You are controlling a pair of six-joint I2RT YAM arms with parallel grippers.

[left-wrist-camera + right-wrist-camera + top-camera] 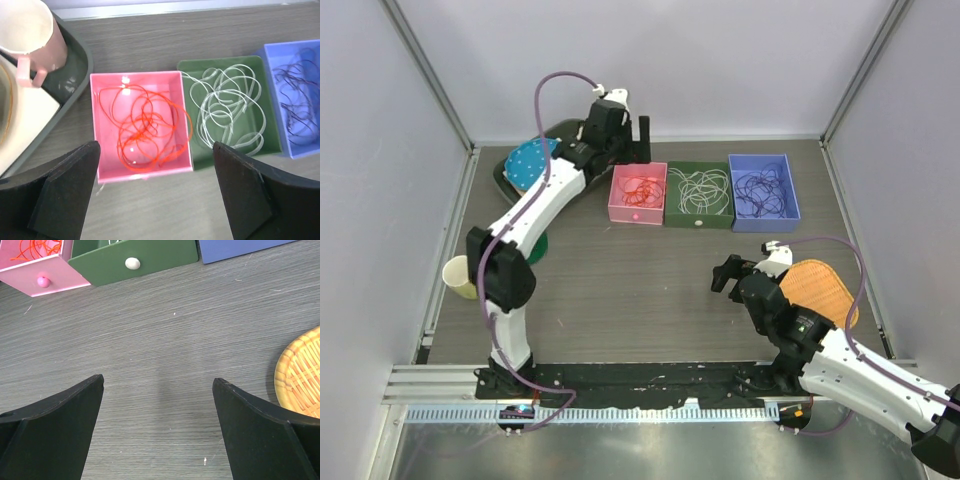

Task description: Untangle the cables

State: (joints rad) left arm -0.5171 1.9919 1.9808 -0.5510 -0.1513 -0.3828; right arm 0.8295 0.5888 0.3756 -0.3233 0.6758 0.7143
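Three open boxes are set in a row at the far side of the counter (620,280), touching side by side.

- Pink box (616,196), left of the row: the red-orange cable (142,130) is piled inside in loose, overlapping loops. One loop is seen riding over the wall on the green box's side.
- Green box (187,67), middle: the white cable (227,107) is coiled inside in wide loops.
- Blue box (272,52), right: the dark purple cable (760,190) is bundled inside, in finer loops.
- Each cable is kept to its own box; no cable is seen lying on the counter.
- Small round knobs are noted on the near faces of the pink and green boxes in the right wrist view.

Left gripper (155,145): held above the near edge of the pink box, jaws spread wide. Nothing is caught between them, and no contact with the red-orange cable can be made out.

Right gripper (157,380): held over bare counter, well apart from the boxes, jaws spread wide and nothing gripped.

Other items: a dark tray (75,75) is placed just left of the pink box, with a pink mug (30,35) and a teal plate (530,160) on it. A woven orange tray (300,375) is seen just right of the right gripper. A pale yellow cup (458,277) is partly hidden behind the left arm at the counter's left edge.
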